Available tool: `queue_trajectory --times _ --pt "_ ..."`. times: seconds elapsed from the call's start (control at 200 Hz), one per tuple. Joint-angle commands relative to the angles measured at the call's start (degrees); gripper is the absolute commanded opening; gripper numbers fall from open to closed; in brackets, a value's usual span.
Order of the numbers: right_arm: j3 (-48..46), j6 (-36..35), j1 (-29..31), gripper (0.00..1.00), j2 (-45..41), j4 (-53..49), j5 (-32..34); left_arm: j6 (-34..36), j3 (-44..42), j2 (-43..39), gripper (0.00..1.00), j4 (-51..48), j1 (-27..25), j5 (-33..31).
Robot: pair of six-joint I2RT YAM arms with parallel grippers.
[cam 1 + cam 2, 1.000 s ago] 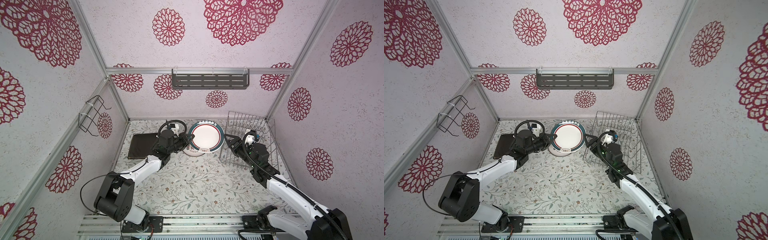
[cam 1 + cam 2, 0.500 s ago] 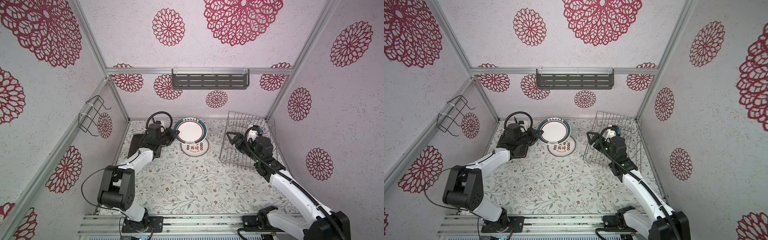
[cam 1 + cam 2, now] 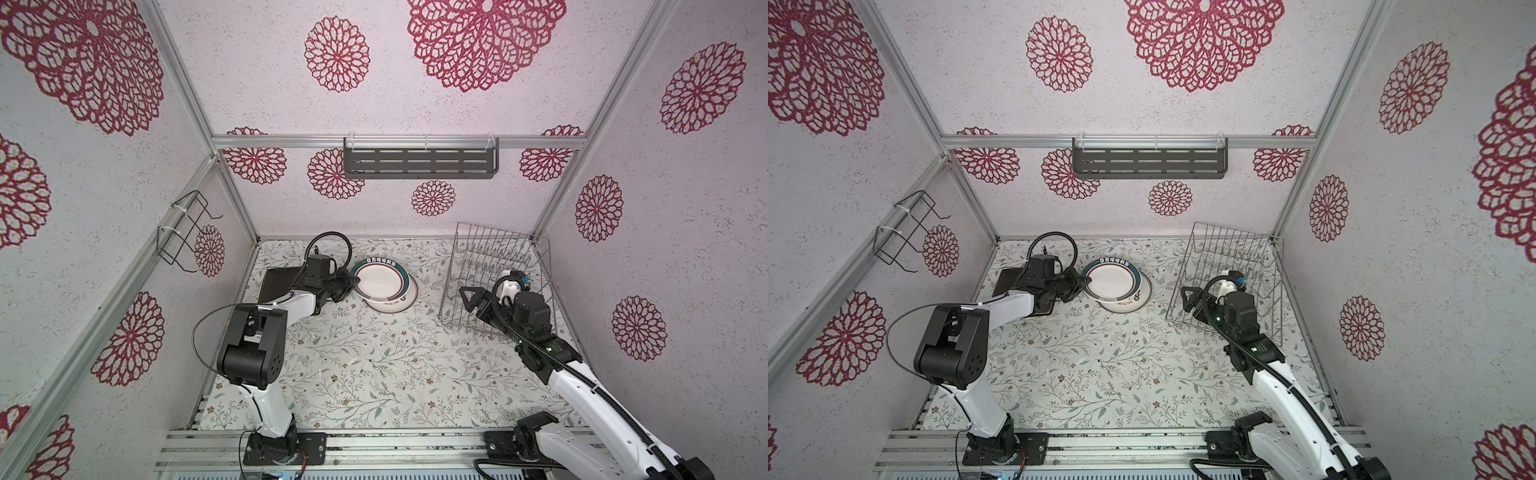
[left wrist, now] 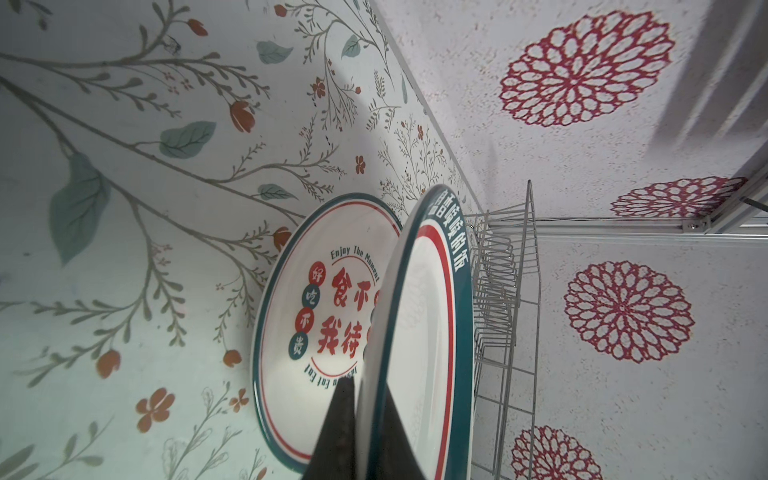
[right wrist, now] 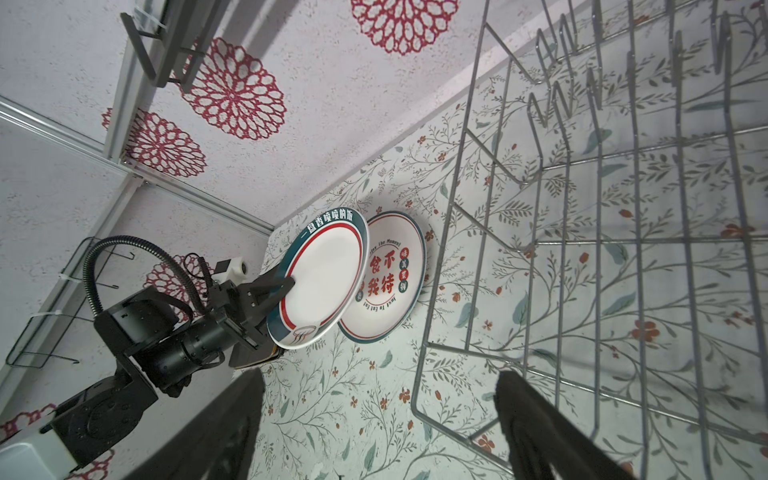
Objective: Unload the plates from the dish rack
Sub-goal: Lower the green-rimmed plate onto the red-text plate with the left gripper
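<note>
My left gripper (image 3: 353, 285) (image 4: 368, 415) is shut on the rim of the round teal-rimmed plate (image 3: 380, 282) (image 3: 1112, 282) (image 4: 419, 332) (image 5: 324, 274). It holds that plate tilted, low over the round white plate with red Chinese characters (image 3: 395, 306) (image 4: 316, 307) (image 5: 390, 282), which lies flat on the table. The silver wire dish rack (image 3: 494, 266) (image 3: 1229, 257) (image 5: 623, 208) stands at the back right with no plates showing in it. My right gripper (image 3: 478, 301) (image 5: 378, 415) is open, with nothing held, at the rack's front left corner.
A flat dark rectangular board (image 3: 276, 284) (image 5: 249, 359) lies under the left arm by the left wall. On that wall hangs a black wire holder (image 3: 187, 232). A dark grey slotted shelf (image 3: 419, 162) is fixed to the back wall.
The left gripper has carried the teal-rimmed plate left and lowered it over the red-character plate. The right gripper has opened wider beside the rack.
</note>
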Motion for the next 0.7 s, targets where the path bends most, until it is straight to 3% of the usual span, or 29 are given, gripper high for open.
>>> queue_trajectory --times 0.0,0.28,0.696 --pt "-1.0 -0.2 -0.1 0.90 -1.4 0.4 1.7 0.5 2.4 1.1 0.00 3.4 -0.7 0.5" --pt "-1.5 -2.0 0.0 0.95 -3.7 -4.1 2.2 -3.3 3.0 6.3 0.00 9.0 -1.3 3.0" --pt "-2.8 -1.7 -0.1 0.97 -5.5 -4.2 3.0 -3.3 5.1 10.3 0.00 7.4 -2.4 2.4"
